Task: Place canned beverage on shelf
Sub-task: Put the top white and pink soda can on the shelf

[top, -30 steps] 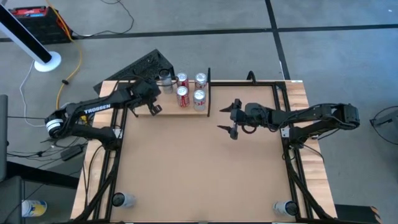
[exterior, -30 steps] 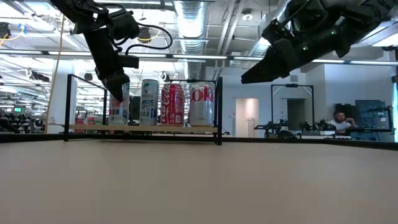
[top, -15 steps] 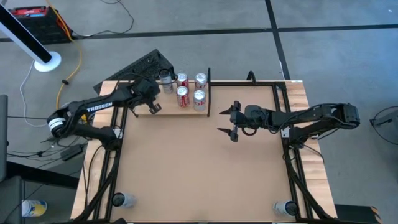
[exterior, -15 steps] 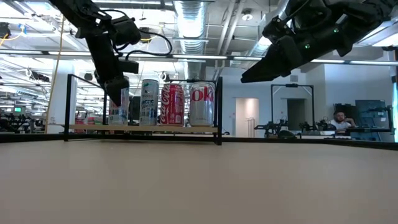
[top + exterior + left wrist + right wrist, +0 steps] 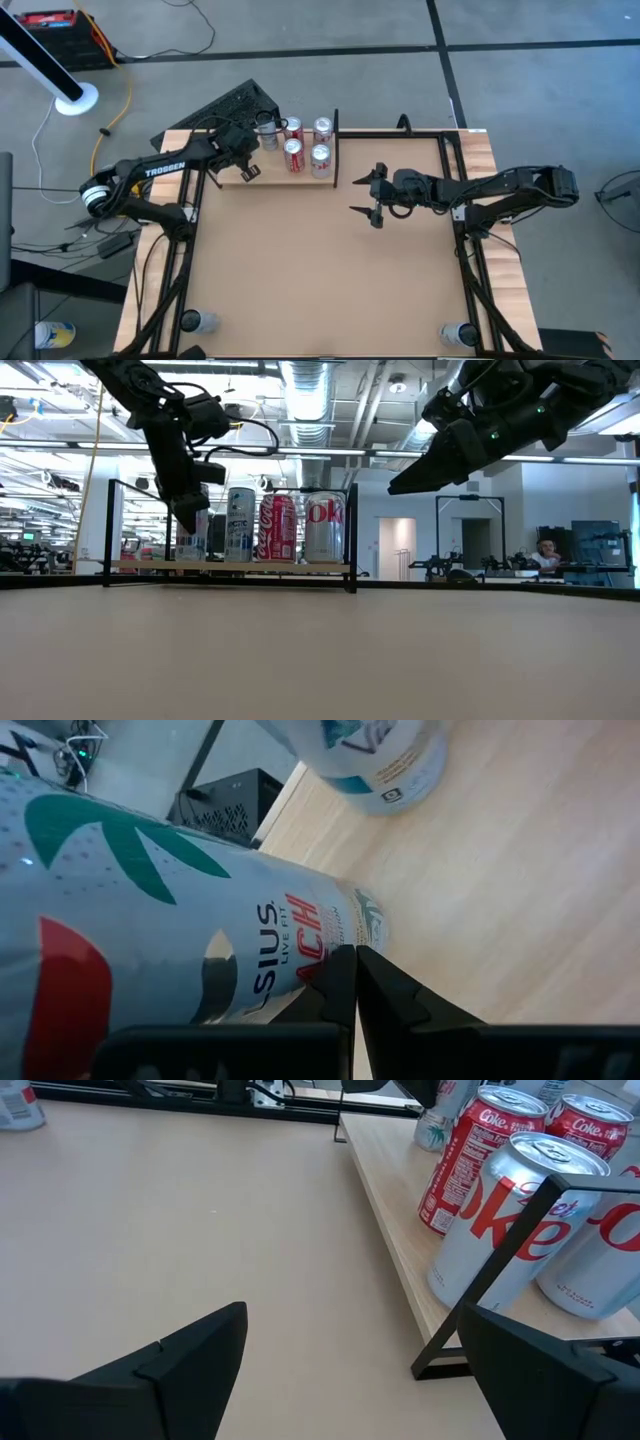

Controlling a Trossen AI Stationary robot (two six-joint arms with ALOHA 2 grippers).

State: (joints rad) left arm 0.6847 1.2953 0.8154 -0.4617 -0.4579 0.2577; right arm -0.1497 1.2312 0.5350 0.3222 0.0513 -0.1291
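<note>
While six cans (image 5: 293, 146) stand upright on the shelf (image 5: 270, 176) at the bench's (image 5: 320, 270) eleven o'clock, likely already stocked, the left end effector (image 5: 250, 172) hovers at its nine o'clock end, pinched empty; the right end effector (image 5: 366, 193), spread wide and empty, waits mid-bench.

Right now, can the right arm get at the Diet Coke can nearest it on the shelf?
Probably not head-on. The right gripper hovers open beside the shelf, but the shelf's black end piece stands between it and the Diet Coke can. Coming from above or the shelf's open long side looks clear.
</note>
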